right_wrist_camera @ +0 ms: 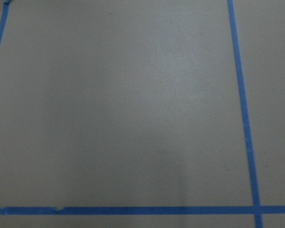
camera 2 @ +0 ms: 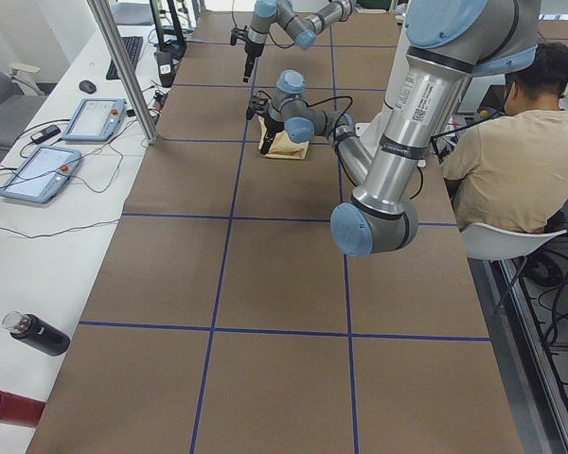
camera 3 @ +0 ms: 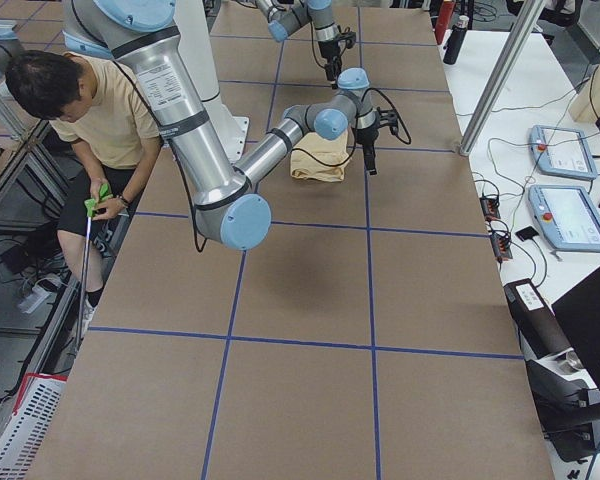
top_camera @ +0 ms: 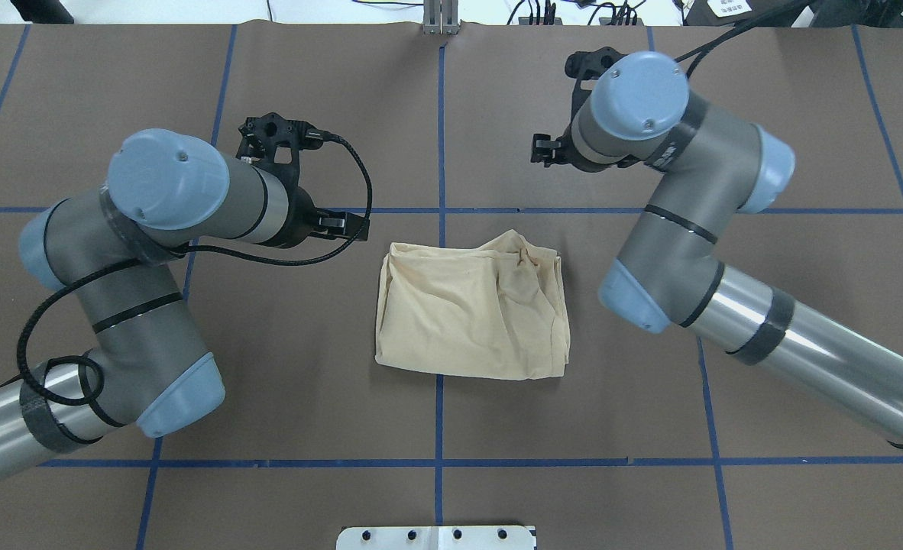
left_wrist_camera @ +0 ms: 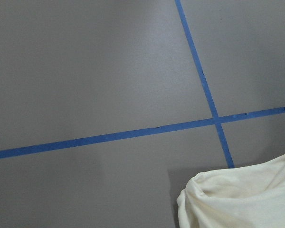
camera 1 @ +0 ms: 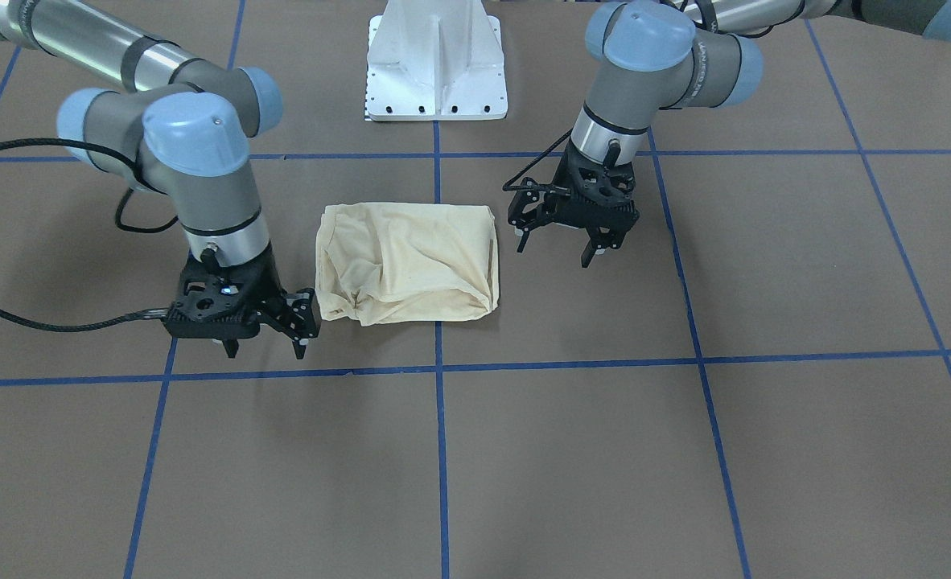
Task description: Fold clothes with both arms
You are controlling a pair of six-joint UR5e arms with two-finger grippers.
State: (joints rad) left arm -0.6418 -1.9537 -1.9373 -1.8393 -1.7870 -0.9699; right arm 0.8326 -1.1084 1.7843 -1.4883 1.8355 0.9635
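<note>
Left end effector (camera 1: 557, 244) and right end effector (camera 1: 266, 346) point down — both spread, empty.

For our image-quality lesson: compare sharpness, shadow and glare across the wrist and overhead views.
Right wrist view: soft, dim brown table cover. Left wrist view: sharper, shadow left of the folded cream-yellow knit shirt. Overhead view: bright streaks along the right grey metal arm.

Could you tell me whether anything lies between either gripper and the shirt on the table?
Nothing visible does. The left gripper and the right gripper hang open on either side of the shirt, and only the brown table surface shows between.
</note>
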